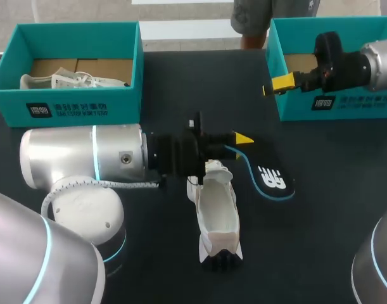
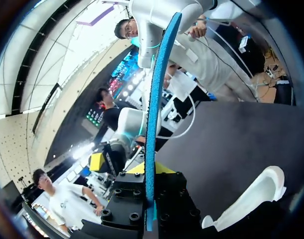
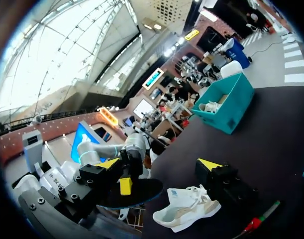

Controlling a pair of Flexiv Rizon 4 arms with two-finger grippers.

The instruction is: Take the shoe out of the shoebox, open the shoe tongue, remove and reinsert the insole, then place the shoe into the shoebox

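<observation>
Left pincer point(image 1: 241, 140) is clenched on the insole point(image 1: 269, 180), held beside the shoe point(image 1: 218, 215) on the table point(image 1: 332, 209), presumably for reinsertion. Right pincer point(image 1: 275, 84) is released and empty near the shoebox point(image 1: 332, 104).

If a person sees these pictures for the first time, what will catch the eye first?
The left gripper is shut on a black insole with a blue edge, near the middle of the dark table. Right beside it lies a white shoe. The right gripper hangs open beside the right teal shoebox; the left teal shoebox holds another shoe.
</observation>
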